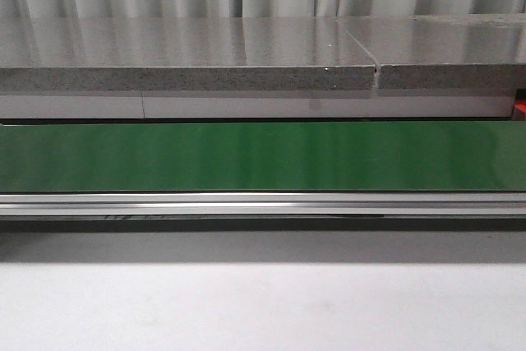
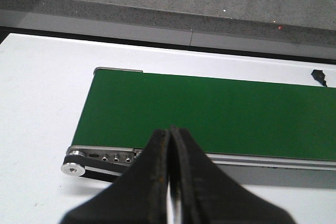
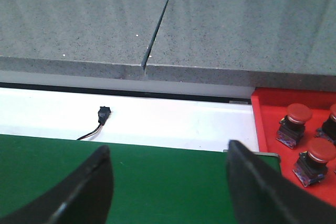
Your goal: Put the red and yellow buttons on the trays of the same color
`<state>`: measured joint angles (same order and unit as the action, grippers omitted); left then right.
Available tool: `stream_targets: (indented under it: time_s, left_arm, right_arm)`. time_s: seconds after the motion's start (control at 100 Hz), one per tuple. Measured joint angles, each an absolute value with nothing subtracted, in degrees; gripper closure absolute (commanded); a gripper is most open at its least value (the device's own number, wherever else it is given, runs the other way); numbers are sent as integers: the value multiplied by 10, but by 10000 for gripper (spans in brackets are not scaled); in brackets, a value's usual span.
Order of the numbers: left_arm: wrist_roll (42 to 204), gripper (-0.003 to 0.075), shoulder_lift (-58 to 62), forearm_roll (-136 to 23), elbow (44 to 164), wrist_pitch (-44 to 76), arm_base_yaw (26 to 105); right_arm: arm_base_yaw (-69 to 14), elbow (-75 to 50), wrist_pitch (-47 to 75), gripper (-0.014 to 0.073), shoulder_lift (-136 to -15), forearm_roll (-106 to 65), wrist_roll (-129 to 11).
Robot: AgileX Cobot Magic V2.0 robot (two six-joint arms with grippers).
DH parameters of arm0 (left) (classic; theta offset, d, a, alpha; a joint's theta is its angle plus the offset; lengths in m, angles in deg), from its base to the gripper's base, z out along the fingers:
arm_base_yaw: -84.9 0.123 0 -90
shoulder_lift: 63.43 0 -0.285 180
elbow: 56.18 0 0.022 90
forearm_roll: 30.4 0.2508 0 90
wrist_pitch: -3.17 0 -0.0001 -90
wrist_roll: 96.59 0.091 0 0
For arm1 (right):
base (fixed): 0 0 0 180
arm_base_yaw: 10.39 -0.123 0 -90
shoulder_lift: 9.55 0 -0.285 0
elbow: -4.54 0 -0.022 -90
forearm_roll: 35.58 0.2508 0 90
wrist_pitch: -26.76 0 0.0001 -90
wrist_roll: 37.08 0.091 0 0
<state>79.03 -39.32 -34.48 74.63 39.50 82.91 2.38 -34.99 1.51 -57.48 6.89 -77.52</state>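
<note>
Our right end effector (image 3: 168, 182) is wide open with nothing in it, and it hangs over the green belt (image 1: 263, 156) near the belt's right end. Our left end effector (image 2: 170, 171) is pressed shut on nothing, over the belt's other end. We see no button on the belt at all. Just past the right end sits the red tray (image 3: 265, 129), and red buttons (image 3: 296, 121) already stand inside it. We cannot see any yellow tray or any yellow button.

Here is what we think could go wrong. A button may ride along the belt and slip past us, because our shut left end effector must open first and that takes time. We might also bump the buttons in the tray when we set another one down, since they stand close together
</note>
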Motion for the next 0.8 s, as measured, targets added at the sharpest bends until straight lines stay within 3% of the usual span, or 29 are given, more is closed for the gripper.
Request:
stream_targets:
  time_s: [0.24, 0.8]
  left_arm:
    - [790, 739, -393, -345, 746, 395, 829]
    - [790, 739, -393, -345, 746, 395, 829]
  right_arm:
    - [10, -373, 6, 664, -534, 68, -780]
    - [10, -376, -10, 660, -534, 68, -781]
